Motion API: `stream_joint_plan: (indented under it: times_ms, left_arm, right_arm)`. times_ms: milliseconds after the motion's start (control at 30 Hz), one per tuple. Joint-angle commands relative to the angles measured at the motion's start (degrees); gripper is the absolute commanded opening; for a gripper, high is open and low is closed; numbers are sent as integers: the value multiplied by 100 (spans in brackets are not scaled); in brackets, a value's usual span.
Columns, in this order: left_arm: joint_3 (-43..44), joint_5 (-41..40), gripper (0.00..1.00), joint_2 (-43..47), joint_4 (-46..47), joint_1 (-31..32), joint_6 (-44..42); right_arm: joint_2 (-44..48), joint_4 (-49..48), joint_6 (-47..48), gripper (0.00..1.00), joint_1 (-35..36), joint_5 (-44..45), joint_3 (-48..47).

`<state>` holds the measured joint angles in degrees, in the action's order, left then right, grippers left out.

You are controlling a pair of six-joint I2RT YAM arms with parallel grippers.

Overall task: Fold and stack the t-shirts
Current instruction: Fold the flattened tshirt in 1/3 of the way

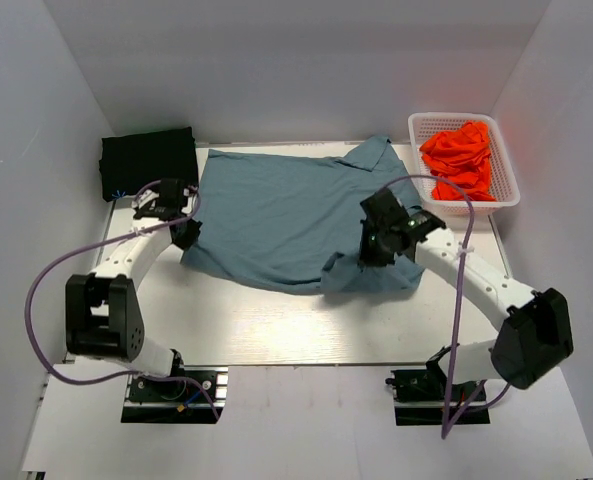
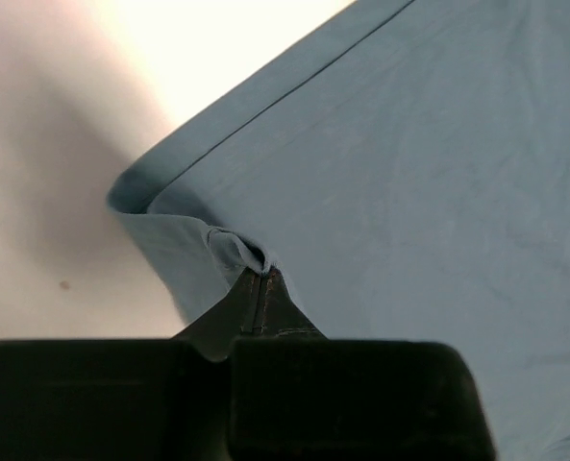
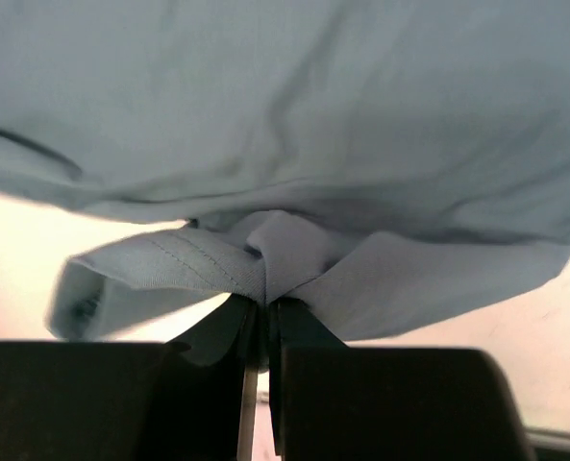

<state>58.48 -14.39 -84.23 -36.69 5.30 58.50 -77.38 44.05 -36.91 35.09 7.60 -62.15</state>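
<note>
While both tools pinch the near edge of the slate-blue t-shirt (image 1: pixel 276 210), the step in hand looks like the first fold. The left tool (image 2: pixel 262 280) is closed on the shirt's near corner, and the cloth spreads ahead of its tips and to their right. The right tool (image 3: pixel 263 305) is clamped on a bunched piece of hem, with the rest of the shirt lying on the table (image 1: pixel 276 335) ahead of it. The next move probably calls for lifting both pinches and carrying them forward together, level, so the crease lands straight. Black t-shirts (image 1: pixel 148 160) sit just beyond the left tool, and orange-red t-shirts (image 1: pixel 461 160) fill the basket (image 1: pixel 422 124) beyond the right tool.
</note>
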Motion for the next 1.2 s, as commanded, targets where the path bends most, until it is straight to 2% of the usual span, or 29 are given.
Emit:
stream_joint_plan:
  times_ms: [0,400,600,933,1000,1100,1133,1167]
  left_arm:
    - [479,-107,0,-268,65,-38,-40]
    - [1832,-529,0,-1419,-102,-38,-207]
    - [2640,-705,0,-2036,-260,-143,-269]
    - [3468,-556,1,-2950,-102,-249,-339]
    - [3696,-486,6,-3125,-24,-249,-418]
    - [3960,-337,20,-3459,300,-249,-567]
    - [4039,-258,33,-3539,355,-249,-629]
    - [4301,-205,41,-3635,355,-249,-760]
  right_arm:
    - [-223,42,552,0,-406,164,-631]
    - [-1384,86,1230,0,-1522,22,-2187]
    - [-1700,-213,1852,0,-1672,50,-2635]
    - [-2535,-319,2345,0,-1900,111,-3426]
    - [-2895,-187,2363,0,-1936,128,-3759]
    - [-3422,-152,2355,0,-2006,303,-4024]
    - [-3502,-204,2346,14,-2015,408,-4259]
    - [-3607,-161,2311,21,-2058,488,-4383]
